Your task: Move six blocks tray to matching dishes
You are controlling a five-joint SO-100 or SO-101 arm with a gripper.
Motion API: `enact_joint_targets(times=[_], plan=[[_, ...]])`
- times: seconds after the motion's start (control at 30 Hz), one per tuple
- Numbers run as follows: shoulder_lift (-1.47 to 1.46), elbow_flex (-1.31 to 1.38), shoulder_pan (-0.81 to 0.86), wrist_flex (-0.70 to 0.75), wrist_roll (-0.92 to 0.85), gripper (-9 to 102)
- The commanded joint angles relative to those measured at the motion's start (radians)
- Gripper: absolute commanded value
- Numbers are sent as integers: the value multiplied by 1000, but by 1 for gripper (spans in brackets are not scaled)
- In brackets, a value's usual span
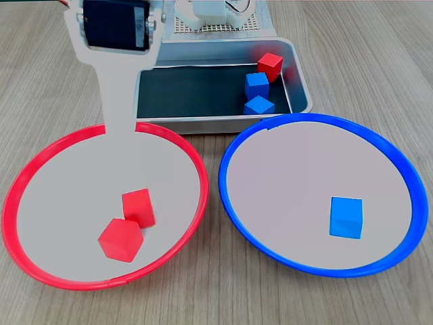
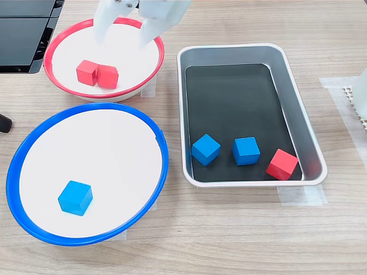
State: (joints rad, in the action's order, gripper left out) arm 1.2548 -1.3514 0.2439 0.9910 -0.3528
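Observation:
The red-rimmed dish [image 1: 27, 176] [image 2: 150, 69] holds two red blocks [image 1: 138, 206] [image 1: 120, 239] touching each other, also seen in the other fixed view [image 2: 87, 73] [image 2: 108, 76]. One blue block [image 1: 346, 217] [image 2: 75, 197] lies in the blue-rimmed dish [image 1: 233, 203] [image 2: 34, 133]. The silver tray [image 1: 301, 81] [image 2: 229, 50] holds two blue blocks [image 2: 206, 149] [image 2: 246, 150] and a red block [image 2: 281, 164], bunched at one end. My white gripper [image 2: 121, 41] hangs open above the red dish's far side with nothing between its fingers [image 1: 118, 95].
The arm's base with a perforated plate [image 1: 216, 24] stands behind the tray. A black device [image 2: 23, 34] lies beside the red dish. Bare wooden table [image 1: 379, 40] surrounds the dishes and tray.

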Motion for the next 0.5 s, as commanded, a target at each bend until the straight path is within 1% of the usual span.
enact_joint_targets(times=[0.0,0.07,0.1,0.17,0.2,0.3,0.47], plan=[[51,-9,-12,91,-107,0],[117,-46,-35,227,-189,0],[184,-89,-64,347,-273,0],[307,-198,-117,433,-367,0],[376,-265,-150,448,-396,1],[460,-364,-224,434,-385,8],[448,-419,-319,353,-328,16]])
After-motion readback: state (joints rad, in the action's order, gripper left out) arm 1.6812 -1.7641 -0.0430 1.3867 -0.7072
